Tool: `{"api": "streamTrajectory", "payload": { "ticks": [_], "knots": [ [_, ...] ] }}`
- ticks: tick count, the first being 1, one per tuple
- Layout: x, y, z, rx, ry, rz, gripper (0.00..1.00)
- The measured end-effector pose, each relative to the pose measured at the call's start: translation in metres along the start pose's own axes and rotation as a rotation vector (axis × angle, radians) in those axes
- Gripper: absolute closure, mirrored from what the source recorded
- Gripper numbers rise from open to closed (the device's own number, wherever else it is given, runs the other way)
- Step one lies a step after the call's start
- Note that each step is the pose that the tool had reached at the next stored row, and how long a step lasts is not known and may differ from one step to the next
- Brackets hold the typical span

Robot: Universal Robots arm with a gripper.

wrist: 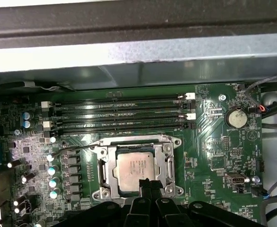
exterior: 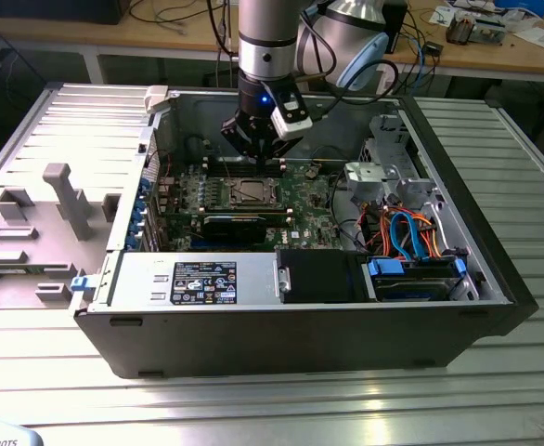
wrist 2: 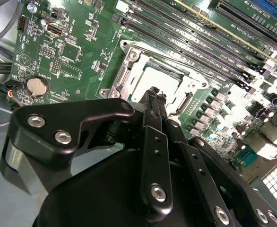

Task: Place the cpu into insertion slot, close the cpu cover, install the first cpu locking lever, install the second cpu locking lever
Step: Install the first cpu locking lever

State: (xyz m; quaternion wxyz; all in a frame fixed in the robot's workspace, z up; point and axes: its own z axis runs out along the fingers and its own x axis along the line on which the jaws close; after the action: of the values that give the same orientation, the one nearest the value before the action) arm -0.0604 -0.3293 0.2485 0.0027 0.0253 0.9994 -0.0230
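The cpu [wrist: 134,169] lies flat in the insertion slot [wrist: 176,141] on the green board, its grey metal top facing up. The silver cpu cover [wrist: 169,164] lies down around it, framing the chip. A thin locking lever [wrist: 74,150] sticks out from one corner of the socket. My gripper [wrist: 148,183] hovers just above the chip's edge, its black fingertips pressed together and holding nothing. In the second wrist view the gripper [wrist 2: 153,92] points down at the cpu [wrist 2: 162,79]. The exterior view has the gripper [exterior: 253,153] right over the cpu [exterior: 253,192].
Long memory slots [wrist: 119,113] run beside the socket, with a coin battery [wrist: 236,118] further along the board. The open computer case [exterior: 495,279] walls in the board. A long black card [exterior: 244,223], a power supply [exterior: 198,279] and coloured cables [exterior: 407,232] crowd the case.
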Motion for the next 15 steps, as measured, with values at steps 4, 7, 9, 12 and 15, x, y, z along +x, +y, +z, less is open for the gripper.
{"api": "streamTrajectory", "payload": {
  "ticks": [4, 7, 9, 12, 15],
  "knots": [
    [0.0, 0.0, 0.0, -0.0001, -0.0007, -0.015, 0.89],
    [0.0, 0.0, 0.0, -0.0001, -0.0012, -0.026, 0.89],
    [0.0, 0.0, 0.0, -0.0002, -0.0014, -0.031, 0.89],
    [0.0, 0.0, 0.0, -0.0002, -0.0018, -0.039, 0.89],
    [0.0, 0.0, 0.0, -0.0003, -0.0021, -0.047, 0.89]
  ]
}}
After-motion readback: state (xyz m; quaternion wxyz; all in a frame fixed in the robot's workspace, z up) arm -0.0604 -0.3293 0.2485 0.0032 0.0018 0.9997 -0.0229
